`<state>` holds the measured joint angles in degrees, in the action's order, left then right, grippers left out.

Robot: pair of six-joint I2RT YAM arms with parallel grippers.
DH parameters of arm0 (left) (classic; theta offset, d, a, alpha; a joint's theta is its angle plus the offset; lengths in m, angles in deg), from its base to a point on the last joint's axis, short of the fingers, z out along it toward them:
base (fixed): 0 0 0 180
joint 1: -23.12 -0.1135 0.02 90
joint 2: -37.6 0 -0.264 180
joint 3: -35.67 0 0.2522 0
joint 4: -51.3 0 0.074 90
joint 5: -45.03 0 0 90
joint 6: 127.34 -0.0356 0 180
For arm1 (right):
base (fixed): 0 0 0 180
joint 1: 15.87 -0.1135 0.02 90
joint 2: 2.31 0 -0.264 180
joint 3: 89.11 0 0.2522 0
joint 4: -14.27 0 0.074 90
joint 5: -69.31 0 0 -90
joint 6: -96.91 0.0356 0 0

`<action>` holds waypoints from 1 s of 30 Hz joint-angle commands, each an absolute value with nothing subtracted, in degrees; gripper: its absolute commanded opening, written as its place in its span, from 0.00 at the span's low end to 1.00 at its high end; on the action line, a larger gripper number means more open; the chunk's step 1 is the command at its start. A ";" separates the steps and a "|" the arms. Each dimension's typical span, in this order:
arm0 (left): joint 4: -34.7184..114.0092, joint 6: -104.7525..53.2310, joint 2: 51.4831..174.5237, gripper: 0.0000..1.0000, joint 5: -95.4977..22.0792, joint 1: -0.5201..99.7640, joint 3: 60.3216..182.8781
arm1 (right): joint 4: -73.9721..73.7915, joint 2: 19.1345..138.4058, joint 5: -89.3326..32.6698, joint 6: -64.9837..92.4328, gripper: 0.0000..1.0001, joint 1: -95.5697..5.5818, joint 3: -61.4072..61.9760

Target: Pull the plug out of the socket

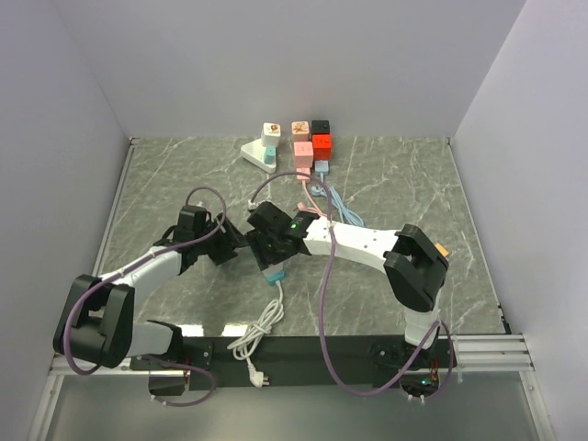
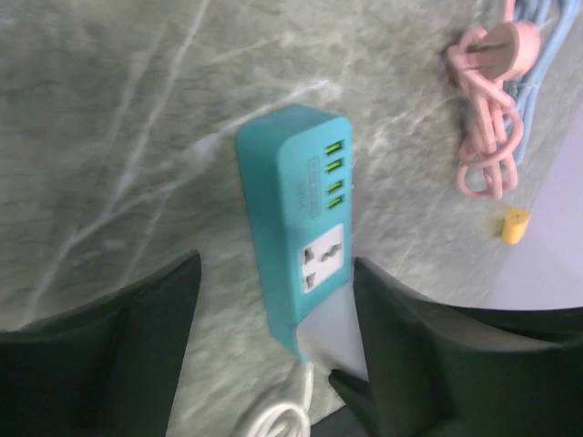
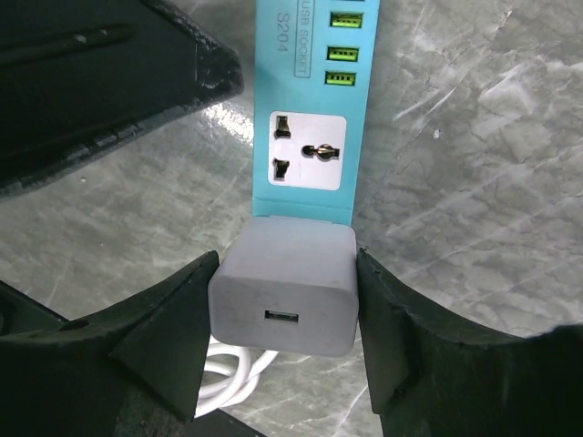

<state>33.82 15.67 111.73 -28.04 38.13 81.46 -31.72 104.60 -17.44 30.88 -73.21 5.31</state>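
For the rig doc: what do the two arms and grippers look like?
The left arm and right arm match: white links, bulky black joint housings, a purple cable looping along each. The left gripper and right gripper are black, with wedge-shaped matte fingers. A green light glows on the right wrist.

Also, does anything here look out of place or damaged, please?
Nothing looks damaged; the right gripper holds the grey charger. Only the pink cable, tangled with a blue cable beyond the power strip, looks untidy.
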 commanded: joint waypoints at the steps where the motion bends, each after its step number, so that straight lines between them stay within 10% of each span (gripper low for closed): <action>1: 40.17 15.31 111.78 0.47 -23.97 38.06 81.34 | -29.81 105.09 -18.23 32.75 0.21 -73.52 5.68; 5: 43.07 15.74 112.48 0.01 -20.20 38.41 81.77 | -30.61 105.79 -18.58 32.57 0.00 -73.61 6.21; 30: 48.00 15.39 135.94 0.01 -24.23 43.95 79.23 | -38.33 97.81 -15.42 36.09 0.00 -68.97 12.98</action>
